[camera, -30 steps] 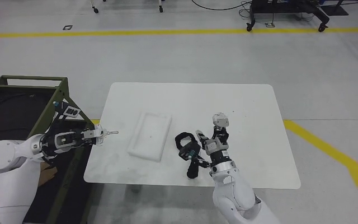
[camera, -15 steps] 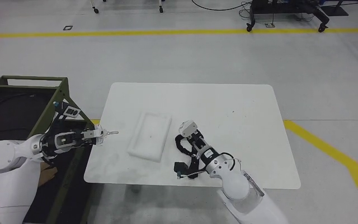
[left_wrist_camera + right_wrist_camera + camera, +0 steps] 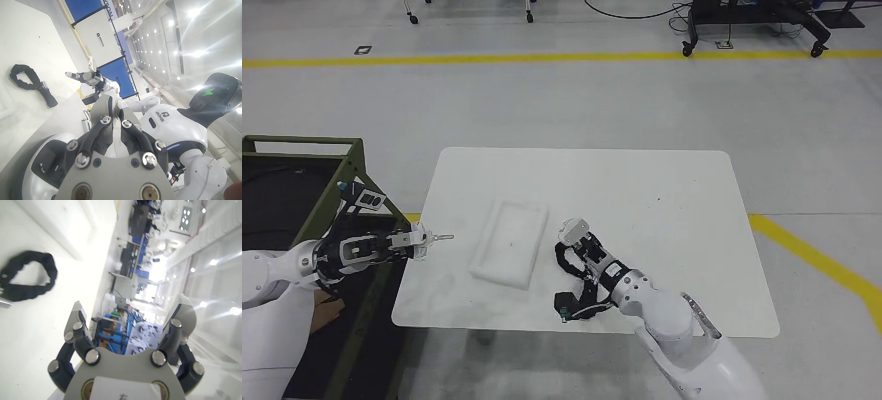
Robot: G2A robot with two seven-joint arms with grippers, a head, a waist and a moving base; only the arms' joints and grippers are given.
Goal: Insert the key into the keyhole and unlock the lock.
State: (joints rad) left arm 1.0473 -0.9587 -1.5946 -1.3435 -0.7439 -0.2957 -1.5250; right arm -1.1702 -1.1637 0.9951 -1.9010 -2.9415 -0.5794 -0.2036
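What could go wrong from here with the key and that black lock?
1. The black lock lies loose on the table. The right pincer is open and not gripping it, so a push from the key might slide it away.
2. The left pincer holds the key out at the table's edge, with the white tray between it and the lock. The arm could clip the tray crossing over.
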